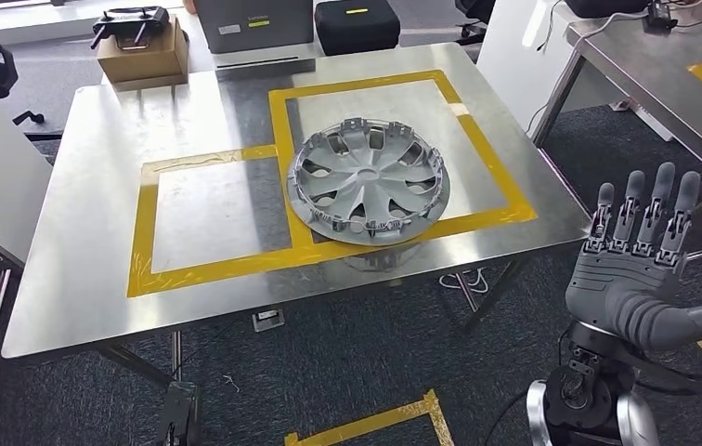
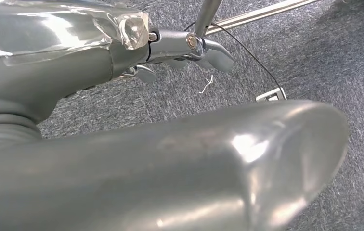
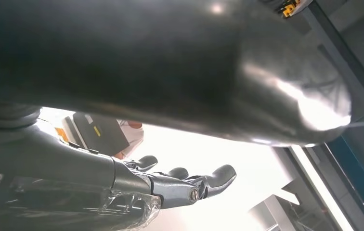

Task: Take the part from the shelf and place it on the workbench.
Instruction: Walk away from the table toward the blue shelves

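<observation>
Hubcap (image 1: 368, 181) flat on workbench (image 1: 97, 269) — straddles yellow tape. Right hand (image 1: 630, 255) off table edge, fingers straight, slightly spread, empty. Left hand (image 2: 170, 48) — fingers apart, holding nothing.

I see the part (image 1: 368, 180), a silver-grey hubcap with curved spokes and clips round its rim, lying flat on the bench (image 1: 97, 269). It sits in the near-left corner of the larger yellow-taped square, its near-left edge overlapping the tape.
</observation>
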